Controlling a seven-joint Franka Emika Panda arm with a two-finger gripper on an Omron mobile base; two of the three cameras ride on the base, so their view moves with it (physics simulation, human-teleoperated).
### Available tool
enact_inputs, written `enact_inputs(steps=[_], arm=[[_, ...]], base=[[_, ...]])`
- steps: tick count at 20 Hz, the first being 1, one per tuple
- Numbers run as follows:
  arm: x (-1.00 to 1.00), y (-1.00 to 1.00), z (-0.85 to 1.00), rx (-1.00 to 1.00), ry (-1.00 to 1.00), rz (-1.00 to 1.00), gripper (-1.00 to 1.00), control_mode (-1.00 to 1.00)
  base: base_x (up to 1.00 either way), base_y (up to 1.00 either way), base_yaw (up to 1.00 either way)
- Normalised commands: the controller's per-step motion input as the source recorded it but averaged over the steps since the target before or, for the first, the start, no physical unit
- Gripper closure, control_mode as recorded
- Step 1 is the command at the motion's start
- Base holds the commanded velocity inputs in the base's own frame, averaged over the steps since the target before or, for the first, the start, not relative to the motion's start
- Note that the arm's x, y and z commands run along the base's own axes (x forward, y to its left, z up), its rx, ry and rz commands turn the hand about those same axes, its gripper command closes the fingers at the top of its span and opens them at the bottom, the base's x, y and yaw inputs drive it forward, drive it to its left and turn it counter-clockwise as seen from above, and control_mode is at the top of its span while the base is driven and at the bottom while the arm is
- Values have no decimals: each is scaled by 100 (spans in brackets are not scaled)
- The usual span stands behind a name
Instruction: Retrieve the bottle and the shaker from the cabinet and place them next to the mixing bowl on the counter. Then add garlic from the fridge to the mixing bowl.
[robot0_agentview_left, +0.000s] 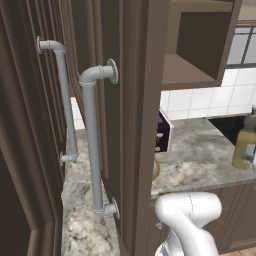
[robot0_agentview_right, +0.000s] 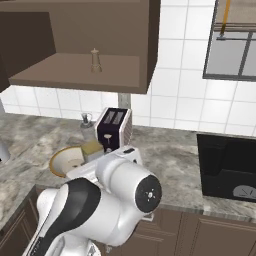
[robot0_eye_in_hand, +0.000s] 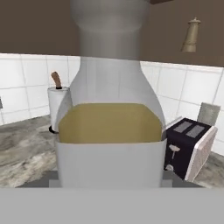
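We see the claw (robot0_eye_in_hand: 109, 186) closed on the bottle (robot0_eye_in_hand: 109, 127), held just beside the mixing bowl (robot0_agentview_right: 67, 160) and toaster (robot0_agentview_right: 114, 127) over the desk (robot0_agentview_right: 170, 155), while the shaker (robot0_agentview_right: 94, 60) stands in the cabinet (robot0_agentview_right: 75, 75).
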Motion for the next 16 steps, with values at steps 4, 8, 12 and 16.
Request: enact_inputs(steps=[4, 8, 12, 16], arm=[[38, 0, -40, 0, -11, 15, 100, -100], [51, 0, -35, 0, -7, 5, 100, -100], [54, 0, -37, 0, -4, 1, 100, -100], [46, 0, -42, 0, 1, 0, 100, -100]], base=[[0, 0, 0], [0, 0, 0], [0, 0, 0], [0, 0, 0]])
